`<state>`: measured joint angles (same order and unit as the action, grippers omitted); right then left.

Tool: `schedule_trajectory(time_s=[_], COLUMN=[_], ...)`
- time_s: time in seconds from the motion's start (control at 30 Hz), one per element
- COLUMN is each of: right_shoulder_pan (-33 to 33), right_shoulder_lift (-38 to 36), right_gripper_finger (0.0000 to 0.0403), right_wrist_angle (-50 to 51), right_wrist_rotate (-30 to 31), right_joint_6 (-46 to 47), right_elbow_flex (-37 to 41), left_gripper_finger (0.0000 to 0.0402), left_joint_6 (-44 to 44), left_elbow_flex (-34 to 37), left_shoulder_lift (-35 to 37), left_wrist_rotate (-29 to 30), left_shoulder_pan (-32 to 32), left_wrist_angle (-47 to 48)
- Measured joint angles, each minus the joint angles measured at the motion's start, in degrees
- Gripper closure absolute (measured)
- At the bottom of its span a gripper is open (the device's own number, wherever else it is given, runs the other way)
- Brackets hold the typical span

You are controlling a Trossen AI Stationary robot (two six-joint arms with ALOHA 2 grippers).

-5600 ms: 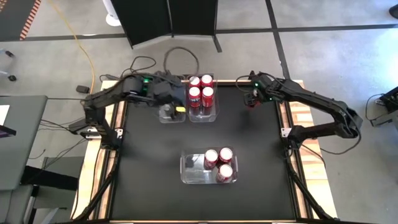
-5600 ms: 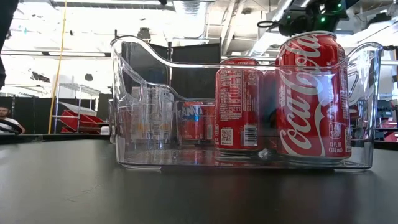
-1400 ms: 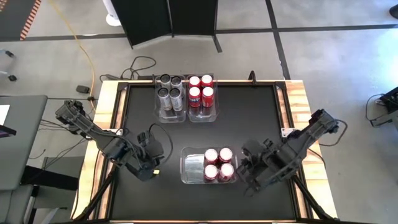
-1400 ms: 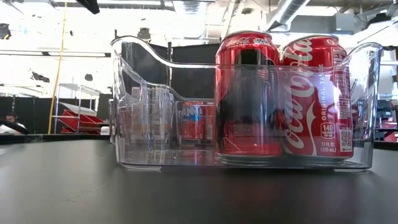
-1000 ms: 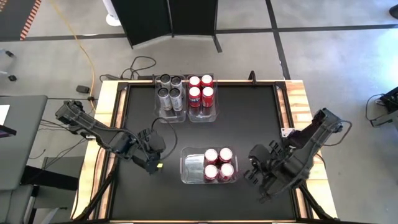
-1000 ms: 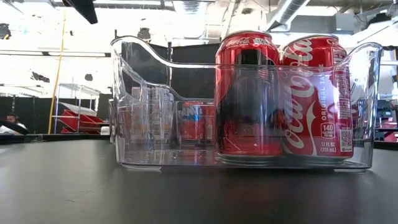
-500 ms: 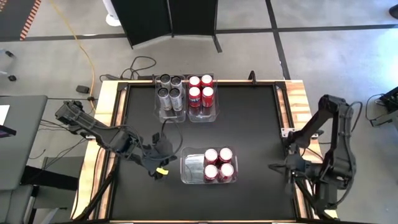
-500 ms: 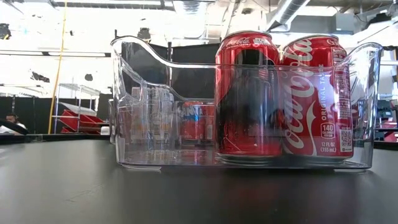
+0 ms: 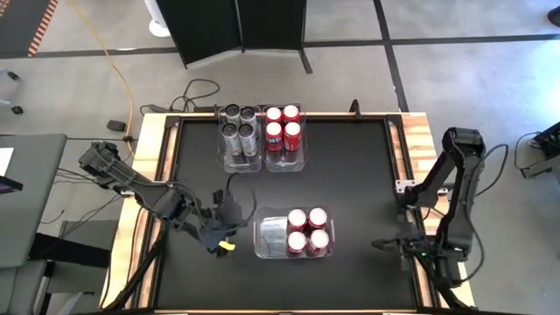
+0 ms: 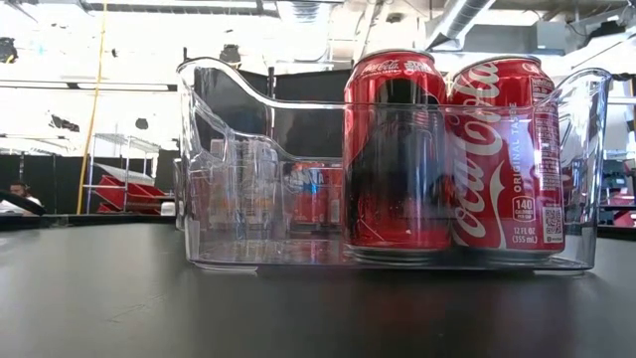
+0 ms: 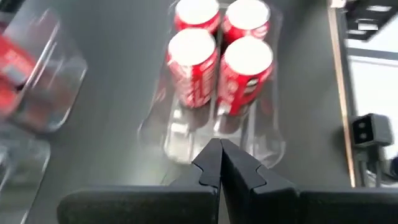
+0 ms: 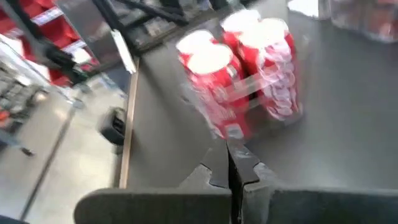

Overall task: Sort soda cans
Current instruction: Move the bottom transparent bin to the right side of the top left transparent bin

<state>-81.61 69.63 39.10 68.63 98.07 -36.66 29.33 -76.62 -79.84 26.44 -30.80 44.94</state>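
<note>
1. Since half a second ago, the right gripper [image 9: 379, 244] has stayed at the lower right worktop [image 9: 350, 175] edge; the left gripper [image 9: 229, 246] stays left of the near bin [image 9: 262, 238].
2. Both grippers are clenched, holding nothing.
3. Four red Coca-Cola cans [image 9: 306, 231] stand in the right part of the near bin, lower centre.
4. Four silver cans [image 9: 239, 125] and four red cans [image 9: 283, 124] stand in two adjoining bins [image 9: 262, 163], upper centre.

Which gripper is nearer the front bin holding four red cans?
Left. The left gripper sits just beside the front bin, on its left side; the right gripper is farther off, near the table's right edge.
</note>
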Motion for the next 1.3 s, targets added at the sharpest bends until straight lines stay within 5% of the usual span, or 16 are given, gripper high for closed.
schedule_trajectory(time_s=[0.27, 0.53, 0.67, 1.0, 1.3], right_shoulder_pan=[0.82, 3.45, 6.31, 21.15, 29.38], right_shoulder_lift=[0.90, 11.73, 17.25, 22.31, 28.65], right_gripper_finger=[0.0403, 0.0403, 0.0403, 0.0403, 0.0403], right_wrist_angle=[-10.24, -29.68, -43.54, -50.33, -67.61], right_wrist_rotate=[0.57, -2.85, -3.60, -25.74, -30.10], right_joint_6=[-5.11, -9.37, -15.94, -34.51, -49.04], right_elbow_flex=[1.83, 1.93, 1.74, 1.87, 1.96], left_gripper_finger=[0.0401, 0.0401, 0.0401, 0.0401, 0.0401], left_joint_6=[-4.51, -13.85, -17.22, -19.83, -16.34], left_elbow_flex=[5.51, 28.12, 35.12, 43.28, 43.13], left_shoulder_lift=[1.00, 11.37, 13.49, 8.71, 2.96], left_wrist_rotate=[-1.93, -16.21, -22.14, -32.31, -37.09], left_shoulder_pan=[4.48, 14.86, 19.19, 26.37, 27.84], left_wrist_angle=[4.62, -19.01, -22.38, -41.64, -51.09])
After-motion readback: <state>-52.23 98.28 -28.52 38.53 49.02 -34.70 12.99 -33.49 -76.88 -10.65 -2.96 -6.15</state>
